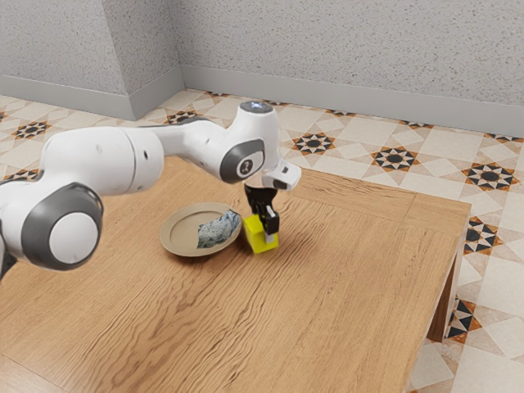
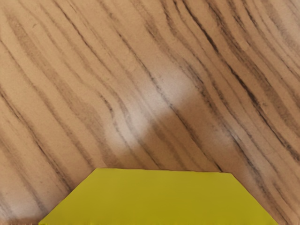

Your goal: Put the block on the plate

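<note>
In the exterior view my black gripper (image 1: 264, 225) points down just beyond the plate's edge, on the exterior view's right of it. It is shut on the yellow block (image 1: 258, 239), one finger lying across the block's near side and the far one hidden. Whether the block's underside touches the wood I cannot tell. The wrist view has the yellow block (image 2: 159, 199) large along its lower edge, squared up with my hand. A round beige plate (image 1: 182, 241) rests on the table beside the block.
A crumpled blue-grey piece (image 1: 218, 231) lies on the plate, on the side toward the block. The wooden table (image 1: 344, 270) extends around them, and its far corner and a leg (image 1: 443, 307) are on the exterior view's right.
</note>
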### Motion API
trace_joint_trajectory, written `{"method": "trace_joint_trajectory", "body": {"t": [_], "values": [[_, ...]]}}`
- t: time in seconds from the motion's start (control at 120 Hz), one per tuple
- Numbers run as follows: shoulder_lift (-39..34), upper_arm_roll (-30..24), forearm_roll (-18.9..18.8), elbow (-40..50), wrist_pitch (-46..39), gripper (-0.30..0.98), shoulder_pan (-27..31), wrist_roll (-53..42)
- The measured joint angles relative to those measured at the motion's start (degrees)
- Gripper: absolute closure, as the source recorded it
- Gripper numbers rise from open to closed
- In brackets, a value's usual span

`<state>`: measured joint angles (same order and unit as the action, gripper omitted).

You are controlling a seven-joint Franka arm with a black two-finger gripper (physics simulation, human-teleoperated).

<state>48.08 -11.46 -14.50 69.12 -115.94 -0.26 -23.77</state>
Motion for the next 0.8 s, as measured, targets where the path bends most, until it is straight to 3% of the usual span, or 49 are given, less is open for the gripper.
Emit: {"method": "trace_joint_trajectory", "body": {"t": [0.2, 0.383, 0.533, 0.733, 0.8], "values": [[-5.2, 0.2, 0.7, 0.6, -0.1, 0.33, 1.0, 0.4], [-6.3, 0.5, 0.9, 1.2, -0.1, 0.32, 6.3, 0.8], [-11.7, 2.8, 1.0, 12.0, -1.6, 0.32, 8.1, 1.5], [-10.6, 3.4, 1.9, 14.1, -4.3, 0.31, 9.5, 2.5], [-10.4, 3.4, 2.3, 14.1, -4.8, 0.24, 9.6, 2.7]]}}
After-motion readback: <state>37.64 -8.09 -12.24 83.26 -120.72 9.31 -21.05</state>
